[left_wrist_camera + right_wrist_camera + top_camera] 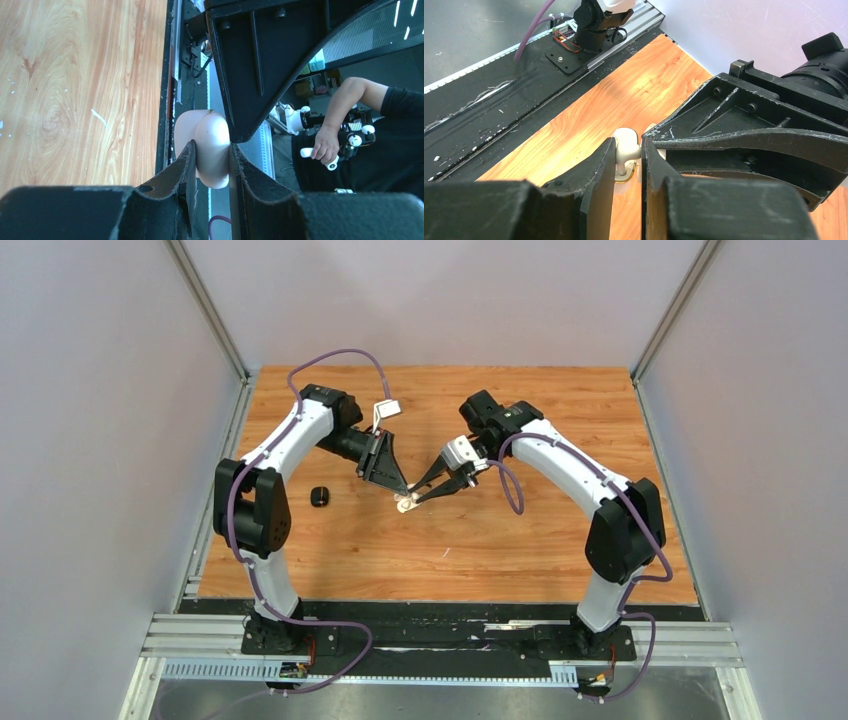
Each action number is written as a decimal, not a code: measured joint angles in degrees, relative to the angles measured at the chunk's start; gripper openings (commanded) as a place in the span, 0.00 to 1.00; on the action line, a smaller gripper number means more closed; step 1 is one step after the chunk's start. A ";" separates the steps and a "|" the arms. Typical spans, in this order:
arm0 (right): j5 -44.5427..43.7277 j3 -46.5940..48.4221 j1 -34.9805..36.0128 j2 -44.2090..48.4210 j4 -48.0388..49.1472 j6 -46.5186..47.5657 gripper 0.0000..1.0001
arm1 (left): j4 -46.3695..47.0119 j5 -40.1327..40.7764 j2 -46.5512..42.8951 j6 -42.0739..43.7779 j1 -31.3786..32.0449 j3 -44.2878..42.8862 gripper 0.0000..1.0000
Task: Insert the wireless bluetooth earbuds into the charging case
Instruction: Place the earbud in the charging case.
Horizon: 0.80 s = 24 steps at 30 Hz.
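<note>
The left gripper [212,148] is pinching the white charging case [211,167]. The right gripper [629,150] is right up against the case, and its fingers are pinching a small white piece [625,137]. I cannot tell if that piece is an earbud. A small black thing [319,496] lies on the wooden table [480,550], left of the case and well apart from it

Left arm [290,440] and right arm [570,460] lean together, elbows high, tips almost meeting. Left end effector [402,491] pinches the charging case [212,145]; right end effector [413,501] nips a white earbud [626,145].
</note>
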<state>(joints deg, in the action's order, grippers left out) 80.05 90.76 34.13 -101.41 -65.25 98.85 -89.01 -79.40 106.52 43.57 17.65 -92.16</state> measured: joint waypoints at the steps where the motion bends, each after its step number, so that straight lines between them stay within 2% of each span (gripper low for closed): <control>1: -0.09 0.20 0.04 -0.13 -0.39 0.35 0.21 | 0.07 0.02 0.00 0.00 0.00 0.00 0.00; 4: -0.20 1.14 0.09 -0.96 -1.77 1.40 0.25 | 0.13 0.33 0.02 -0.02 0.00 0.00 0.00; 8: -1.22 1.57 0.20 -1.73 -3.30 1.88 0.37 | 0.35 0.02 0.15 -0.24 -0.04 0.00 0.00; 21: -2.54 2.08 0.31 -2.49 -5.90 1.95 0.40 | 0.59 -0.35 0.20 -1.31 -0.17 0.50 0.00; 24: -2.45 2.34 0.31 -2.49 -5.95 1.33 0.44 | 0.57 -0.70 0.20 -1.33 -0.17 0.63 0.00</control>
<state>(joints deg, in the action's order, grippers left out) 77.60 93.10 34.44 -103.90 -71.20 100.18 -88.44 -80.09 106.72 42.24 17.47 -91.53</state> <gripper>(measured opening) 0.406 0.323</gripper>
